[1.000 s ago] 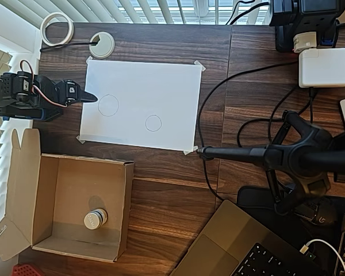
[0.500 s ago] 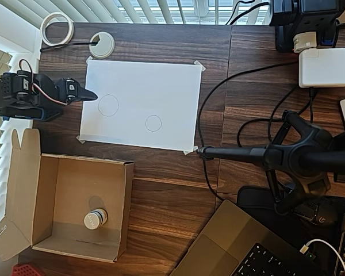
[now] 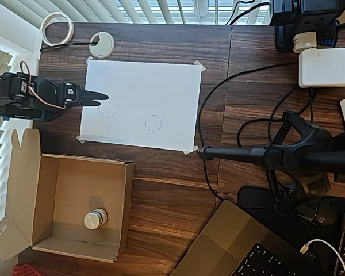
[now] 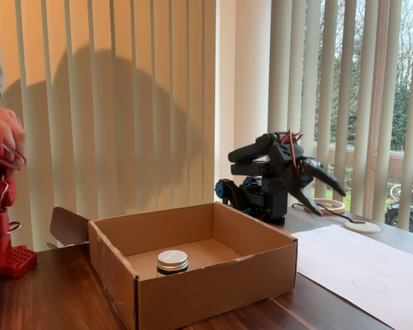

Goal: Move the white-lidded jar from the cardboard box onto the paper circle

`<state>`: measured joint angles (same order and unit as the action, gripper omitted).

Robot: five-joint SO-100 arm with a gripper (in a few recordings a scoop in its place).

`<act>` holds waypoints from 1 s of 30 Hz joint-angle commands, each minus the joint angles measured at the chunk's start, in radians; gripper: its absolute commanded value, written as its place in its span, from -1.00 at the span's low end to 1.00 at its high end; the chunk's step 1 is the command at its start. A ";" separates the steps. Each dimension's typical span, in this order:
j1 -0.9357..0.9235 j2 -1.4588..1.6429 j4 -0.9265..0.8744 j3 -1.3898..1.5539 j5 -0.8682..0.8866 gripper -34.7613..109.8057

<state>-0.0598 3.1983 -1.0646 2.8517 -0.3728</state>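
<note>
The white-lidded jar (image 3: 95, 218) stands upright inside the cardboard box (image 3: 129, 190), near its front wall in the overhead view. In the fixed view the jar (image 4: 172, 261) sits on the floor of the box (image 4: 193, 289). The paper circle (image 3: 153, 123), the smaller pencil outline, lies on the taped white sheet and shows faintly in the fixed view (image 4: 368, 283). My gripper (image 3: 103, 100) hangs over the sheet's left edge, beside the larger drawn circle (image 3: 108, 105), far from the jar. Its fingers (image 4: 332, 203) slant forward and down and are about half open, holding nothing.
A white tape roll (image 3: 57, 28) and a white grommet (image 3: 102, 45) lie at the back left. Cables, a white charger (image 3: 325, 67), a black camera stand (image 3: 299, 155) and a laptop (image 3: 247, 247) crowd the right side. A person's hand (image 4: 0, 141) shows at the left edge.
The arm has stretched to the right, bringing the gripper tip from over the sheet's left edge to the larger drawn circle. The jar and box have not moved.
</note>
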 commanded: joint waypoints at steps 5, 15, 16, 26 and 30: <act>-0.163 -0.339 0.028 -0.454 -0.310 -0.02; -0.532 -0.624 0.433 -0.541 -0.793 -0.04; -0.571 -0.676 0.468 -0.565 -0.825 -0.03; -0.877 -1.307 0.577 -1.049 -1.035 0.02; -0.965 -1.529 0.577 -1.203 -1.135 0.02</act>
<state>-0.9434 1.7994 -0.4939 1.8408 -1.4251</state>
